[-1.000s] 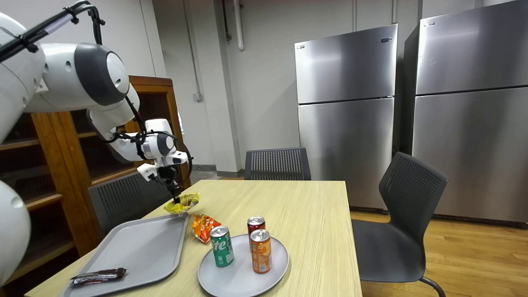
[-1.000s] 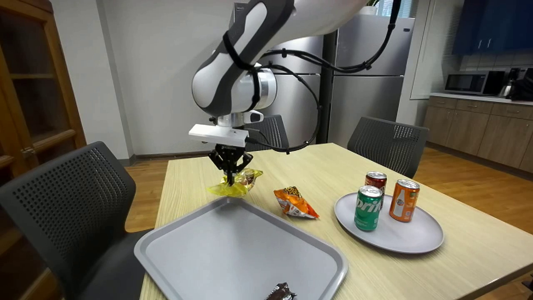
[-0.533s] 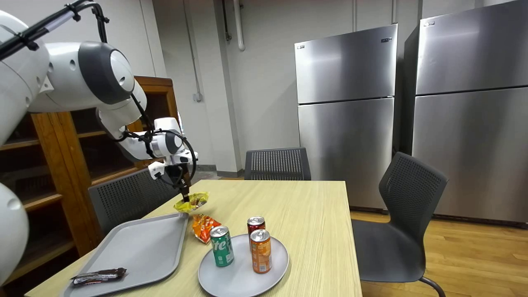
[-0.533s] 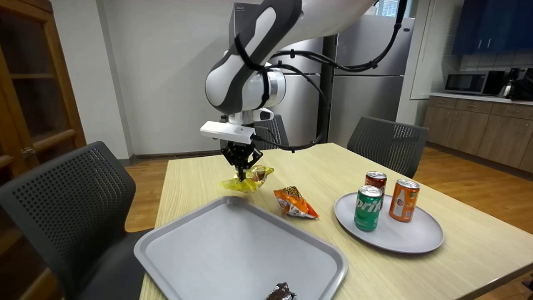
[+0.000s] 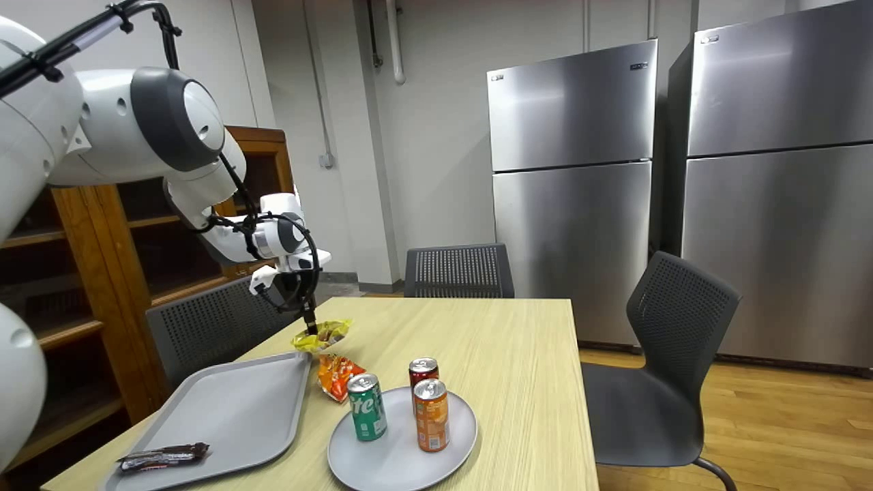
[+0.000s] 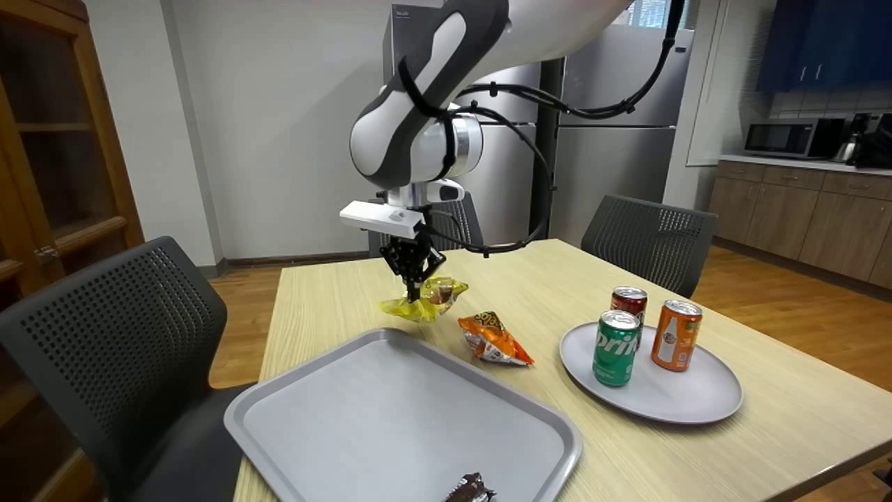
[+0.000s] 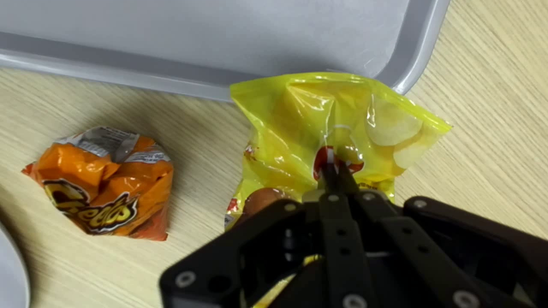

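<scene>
My gripper (image 7: 335, 166) is shut on a yellow chip bag (image 7: 295, 102), pinching it near the red logo at its middle. Creases run through the film above the fingertips. In an exterior view the bag (image 6: 446, 291) hangs around the gripper (image 6: 414, 295), just beyond the corner of the grey tray (image 6: 397, 404). Seen from the wrist, it overlaps the tray's rim; whether its underside touches the table cannot be told. An orange Cheetos bag (image 7: 107, 184) lies on the table beside it. My gripper and wrist cover the bag's lower part in the wrist view.
A dark wrapped bar (image 5: 164, 457) lies in the tray. On a round grey plate (image 6: 704, 404) stand a green can (image 6: 615, 348), an orange can (image 6: 676, 335) and a dark red can (image 6: 629, 298). Chairs (image 6: 132, 335) stand around the wooden table (image 6: 313, 300).
Gripper and yellow bag have shifted together toward the right in both exterior views, away from the tray's corner, with less motion in the last half second. Everything else stays put.
</scene>
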You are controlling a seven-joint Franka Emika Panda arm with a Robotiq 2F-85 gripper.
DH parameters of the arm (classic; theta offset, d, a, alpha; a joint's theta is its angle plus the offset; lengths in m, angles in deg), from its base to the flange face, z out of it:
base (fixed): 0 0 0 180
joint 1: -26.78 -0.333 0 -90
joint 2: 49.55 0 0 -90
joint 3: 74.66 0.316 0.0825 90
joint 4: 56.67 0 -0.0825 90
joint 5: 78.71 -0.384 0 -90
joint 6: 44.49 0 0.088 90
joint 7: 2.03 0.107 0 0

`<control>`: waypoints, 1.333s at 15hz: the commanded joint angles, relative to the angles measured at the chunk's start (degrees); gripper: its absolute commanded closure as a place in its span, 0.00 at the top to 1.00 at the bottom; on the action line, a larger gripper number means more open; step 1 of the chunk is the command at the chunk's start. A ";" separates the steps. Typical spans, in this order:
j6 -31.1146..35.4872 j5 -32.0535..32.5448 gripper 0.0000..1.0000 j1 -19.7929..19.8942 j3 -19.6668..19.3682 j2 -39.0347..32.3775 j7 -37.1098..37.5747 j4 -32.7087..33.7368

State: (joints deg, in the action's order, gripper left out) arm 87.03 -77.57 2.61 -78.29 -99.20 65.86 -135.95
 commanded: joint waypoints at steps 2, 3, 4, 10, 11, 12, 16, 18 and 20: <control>-3.27 0.15 0.00 0.30 0.40 0.49 4.63 1.28; -3.48 0.20 0.00 0.32 0.44 0.50 5.15 1.30; -3.64 0.22 0.00 0.38 0.50 0.52 5.64 1.27; -4.43 0.71 0.00 0.30 0.39 0.47 7.71 1.51; -4.50 0.73 0.00 0.31 0.40 0.48 7.99 1.53; -4.54 0.75 0.00 0.33 0.43 0.47 8.21 1.56; -4.76 0.76 0.00 0.38 0.51 0.46 8.51 1.62; -4.95 0.72 0.00 0.44 0.60 0.48 8.49 1.64; -5.18 0.81 0.27 0.41 0.55 0.49 8.67 1.66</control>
State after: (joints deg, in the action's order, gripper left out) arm 84.69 -77.50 2.62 -78.29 -99.20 72.73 -135.53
